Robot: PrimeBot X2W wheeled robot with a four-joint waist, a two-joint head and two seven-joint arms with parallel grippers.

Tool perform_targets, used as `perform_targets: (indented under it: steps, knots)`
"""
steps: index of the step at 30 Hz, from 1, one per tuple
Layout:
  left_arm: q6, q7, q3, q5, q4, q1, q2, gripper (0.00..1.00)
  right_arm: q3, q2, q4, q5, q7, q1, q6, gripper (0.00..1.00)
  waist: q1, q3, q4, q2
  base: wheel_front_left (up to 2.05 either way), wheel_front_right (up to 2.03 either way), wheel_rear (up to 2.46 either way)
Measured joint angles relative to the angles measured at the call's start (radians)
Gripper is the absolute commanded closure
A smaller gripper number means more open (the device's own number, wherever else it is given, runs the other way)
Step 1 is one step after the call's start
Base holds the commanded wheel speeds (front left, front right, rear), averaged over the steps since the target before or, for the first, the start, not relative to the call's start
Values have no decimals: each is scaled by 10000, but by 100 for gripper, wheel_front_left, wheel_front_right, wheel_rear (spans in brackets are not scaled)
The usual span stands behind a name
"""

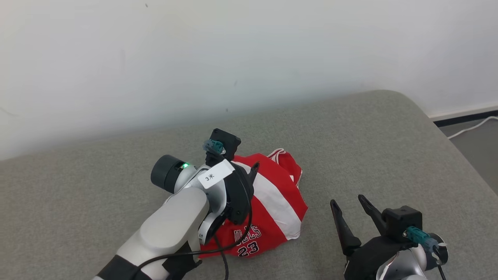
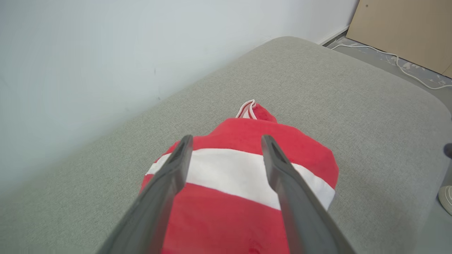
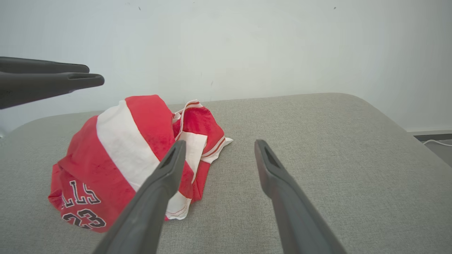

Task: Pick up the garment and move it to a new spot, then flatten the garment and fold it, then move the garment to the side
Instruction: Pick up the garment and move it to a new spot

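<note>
The garment (image 1: 278,202) is a red jersey with a broad white stripe and the number 23, lying in a crumpled heap on the grey padded surface (image 1: 369,136). My left gripper (image 1: 253,173) hovers just above the heap, jaws open. In the left wrist view the left gripper (image 2: 226,139) has only the garment (image 2: 226,169) below it and nothing between its fingers. My right gripper (image 1: 347,200) stands open to the right of the heap, apart from it. The right wrist view shows the right gripper (image 3: 219,143) beside the garment (image 3: 116,151) and the left gripper (image 3: 93,74) above the cloth.
A white wall (image 1: 233,58) runs along the far edge of the padded surface. The surface ends in a rounded corner at the right, with floor and a white cable (image 1: 467,130) beyond. A wooden panel (image 2: 406,31) leans by the wall.
</note>
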Motion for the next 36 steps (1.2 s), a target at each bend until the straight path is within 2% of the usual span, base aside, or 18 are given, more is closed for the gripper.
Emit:
perform_targets:
  steps: [11,18,24,26,27,29,36]
  knots:
    - [-339,803,-387,-313,-408,74,4,0,-90,-40,6,94,-84,629,-46,0,-2,-549,532,0,0,0,0]
    - [-332,1580,-874,-614,-456,706,10,0,63,-31,-249,92,-73,630,-44,0,-2,-489,526,0,0,0,0]
    - [-111,2128,-938,-608,-92,710,13,0,69,-31,-330,92,2,634,-46,0,-1,-196,333,0,0,0,0]
    - [-65,2299,-945,-604,-56,708,15,34,56,-31,-357,92,2,634,-46,0,-2,-88,269,0,0,0,0]
    - [-63,2357,-947,-604,-54,702,15,59,40,-31,-359,92,2,634,-46,0,-2,-35,241,0,0,0,0]
    - [-65,2458,-968,-606,-59,673,15,100,0,-31,-357,94,2,633,-67,0,-1,69,193,0,0,0,0]
    - [-59,2470,-949,-625,-205,469,15,100,-77,0,-280,94,-4,607,-79,0,-1,206,165,1,0,0,0]
